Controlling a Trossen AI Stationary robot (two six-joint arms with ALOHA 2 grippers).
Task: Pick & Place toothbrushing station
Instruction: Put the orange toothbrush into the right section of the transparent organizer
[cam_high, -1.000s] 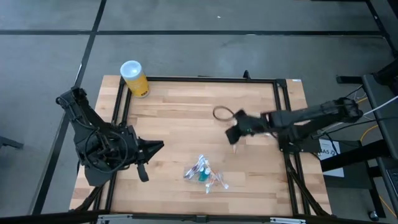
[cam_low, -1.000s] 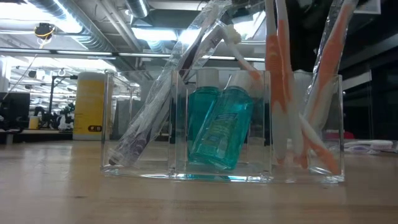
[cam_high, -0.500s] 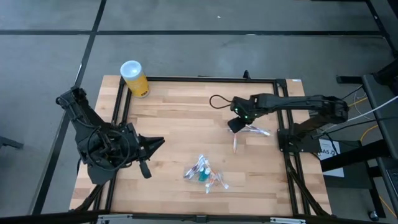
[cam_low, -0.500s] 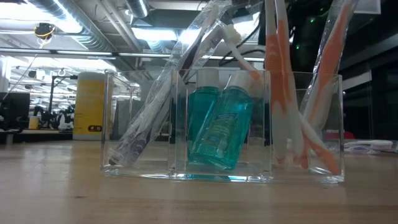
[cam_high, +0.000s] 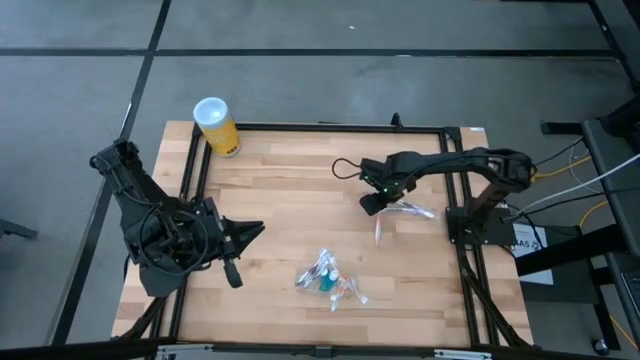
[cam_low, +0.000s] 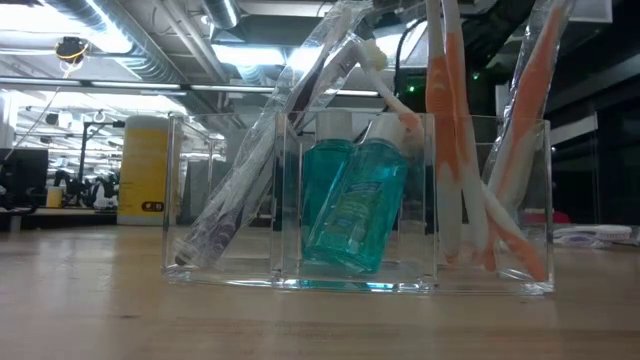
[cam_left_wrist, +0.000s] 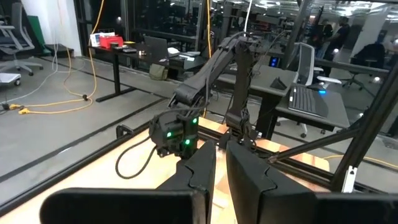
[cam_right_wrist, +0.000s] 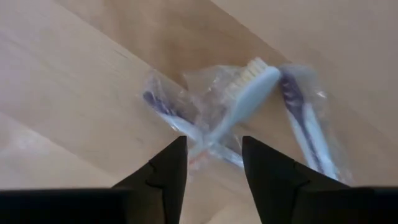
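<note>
The clear plastic holder (cam_high: 328, 280) stands near the table's front edge and fills the low view as the holder (cam_low: 360, 200). In it are teal tubes (cam_low: 350, 205), orange-ended toothbrushes (cam_low: 445, 130) and a wrapped purple one (cam_low: 250, 180), all leaning on its walls. Farther right, loose wrapped toothbrushes (cam_high: 405, 210) lie flat on the wood: a white-headed one (cam_right_wrist: 249, 93) between purple ones (cam_right_wrist: 305, 118). My right gripper (cam_high: 372, 203) hangs open just above them, pointing down, its fingers (cam_right_wrist: 165, 171) either side of their near ends. My left gripper (cam_high: 255, 232) waits shut at the table's left.
A yellow canister with a white lid (cam_high: 216, 125) stands at the far left corner. A black cable loop (cam_high: 345, 168) trails from the right wrist over the table. Bare wood lies between the holder and the loose toothbrushes. A black frame (cam_high: 320, 127) rims the table.
My right gripper has come down toward the loose toothbrushes and tipped from slanting to pointing down, while its arm has swung toward the table's far edge and uncovered the toothbrushes beneath it. The holder and its contents have stayed still.
</note>
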